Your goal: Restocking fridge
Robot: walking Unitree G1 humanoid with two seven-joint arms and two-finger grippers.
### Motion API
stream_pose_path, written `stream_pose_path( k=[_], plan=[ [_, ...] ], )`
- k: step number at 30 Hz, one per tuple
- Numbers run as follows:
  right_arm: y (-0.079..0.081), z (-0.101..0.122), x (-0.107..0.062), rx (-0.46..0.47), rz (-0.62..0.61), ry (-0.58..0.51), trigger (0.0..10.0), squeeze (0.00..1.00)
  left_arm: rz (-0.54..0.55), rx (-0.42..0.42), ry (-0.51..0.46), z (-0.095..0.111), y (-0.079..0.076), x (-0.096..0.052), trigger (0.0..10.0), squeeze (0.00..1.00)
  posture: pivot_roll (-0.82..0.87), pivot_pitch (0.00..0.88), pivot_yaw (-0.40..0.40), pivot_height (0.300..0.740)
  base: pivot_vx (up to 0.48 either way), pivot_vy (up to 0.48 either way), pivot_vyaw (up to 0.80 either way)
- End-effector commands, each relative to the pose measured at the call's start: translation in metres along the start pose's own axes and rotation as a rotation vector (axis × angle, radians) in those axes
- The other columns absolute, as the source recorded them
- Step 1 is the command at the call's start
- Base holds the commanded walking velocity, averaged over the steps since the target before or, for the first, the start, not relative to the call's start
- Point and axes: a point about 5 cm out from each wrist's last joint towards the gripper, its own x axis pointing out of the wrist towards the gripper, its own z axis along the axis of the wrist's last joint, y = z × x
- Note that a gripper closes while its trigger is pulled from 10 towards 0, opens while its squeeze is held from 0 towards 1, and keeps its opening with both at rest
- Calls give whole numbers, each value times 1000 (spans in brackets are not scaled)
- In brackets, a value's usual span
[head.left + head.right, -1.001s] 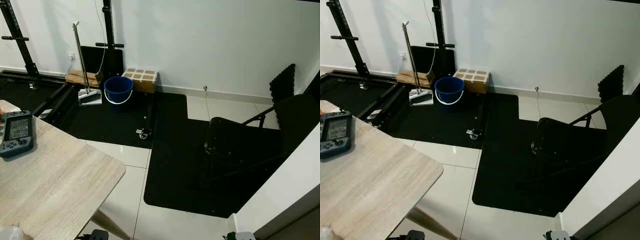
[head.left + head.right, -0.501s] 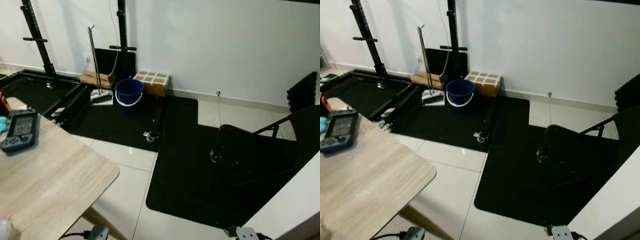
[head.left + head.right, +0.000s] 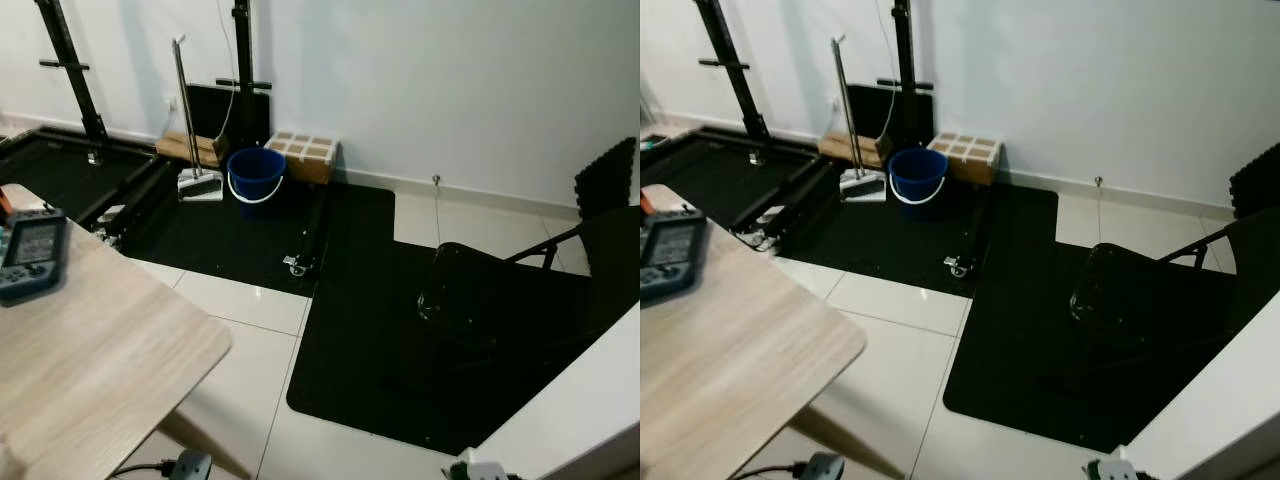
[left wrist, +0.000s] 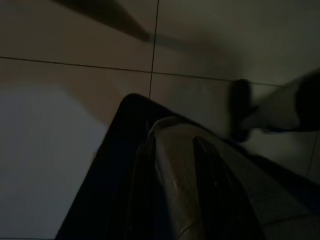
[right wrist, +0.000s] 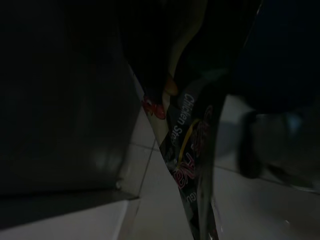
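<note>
A printed packet [image 5: 187,145] is clamped between the right gripper [image 5: 200,125] fingers; a pale pouch [image 4: 180,175] is pinched by the left gripper [image 4: 172,165]. At nine o'clock, the table [image 3: 90,370]. At three o'clock, a folding chair [image 3: 500,300] could be clipped while walking, and a packet dropped.

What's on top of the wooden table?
On the wooden table lies a dark handheld controller with a screen, near its far edge. The table's near part is cut off, so anything there is unseen.
</note>
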Motion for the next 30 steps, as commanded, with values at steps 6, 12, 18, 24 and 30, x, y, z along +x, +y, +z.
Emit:
stream_pose_path(
  k=[6,12,18,24,30],
  plan=[
    [-3,-1,0,-8,-7,-1,10000,0,-30,-11,71,-17,-9,-1,10000,0,70,0,-65,740,0,0,0],
    [-3,-1,0,-14,-6,5,10000,0,-32,-12,68,-17,-9,-1,10000,0,71,0,-63,740,0,0,-140],
    [-3,-3,-1,-11,-6,11,10000,0,-33,-12,69,-17,-9,-1,10000,0,70,0,-62,740,0,0,-800],
    [-3,-4,-1,-9,-6,13,10000,0,-35,-10,68,-17,-10,-1,10000,0,70,0,-62,740,0,0,-800],
    [-3,-4,-1,-10,-5,12,10000,0,-36,-11,67,-17,-10,-1,10000,0,70,0,-62,740,0,0,-800]
  ],
)
